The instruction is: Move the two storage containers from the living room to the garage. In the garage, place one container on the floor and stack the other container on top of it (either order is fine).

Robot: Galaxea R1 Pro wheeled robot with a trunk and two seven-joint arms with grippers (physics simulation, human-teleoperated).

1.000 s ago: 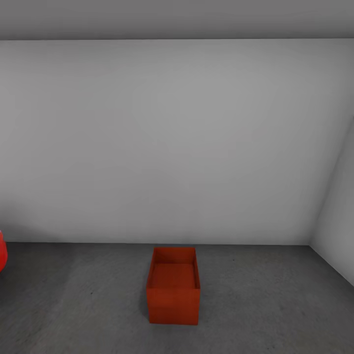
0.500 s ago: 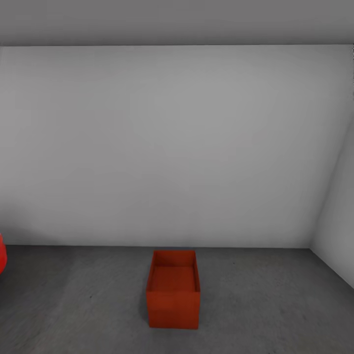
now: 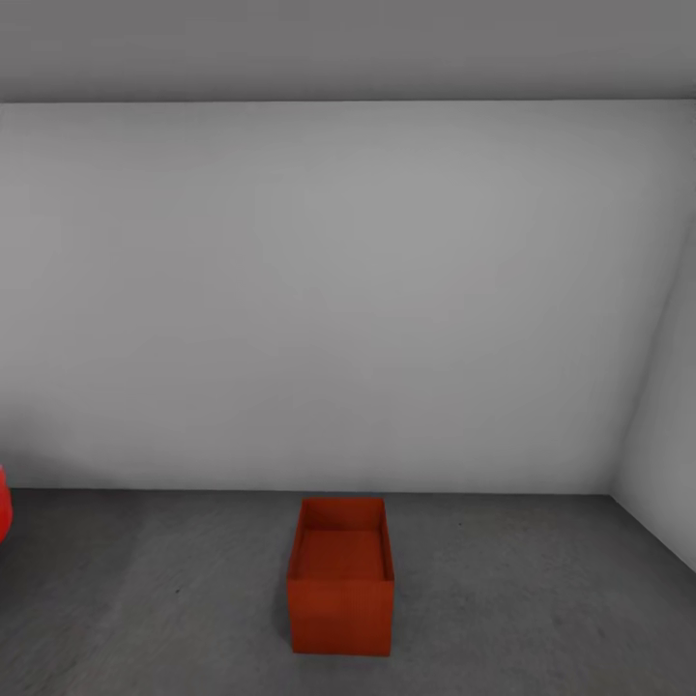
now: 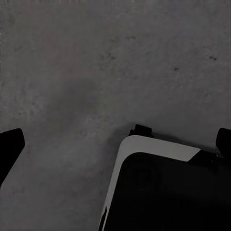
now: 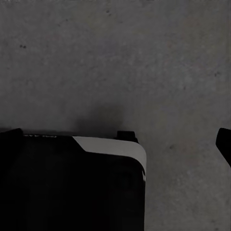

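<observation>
You had one red box [image 3: 340, 578] sitting on the grey floor [image 3: 541, 599] far ahead of both spread, empty grippers, so driving closer carelessly could have bumped it crooked.

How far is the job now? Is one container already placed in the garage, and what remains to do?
Done, it seems: one storage container stands open-topped on the grey garage floor, near the wall, with nothing stacked on it. In hand: nothing; both wrist views look down at bare concrete with fingertips wide apart at the edges, holding nothing. Left: bring the second container, which I cannot locate here, and stack it on this one.
</observation>
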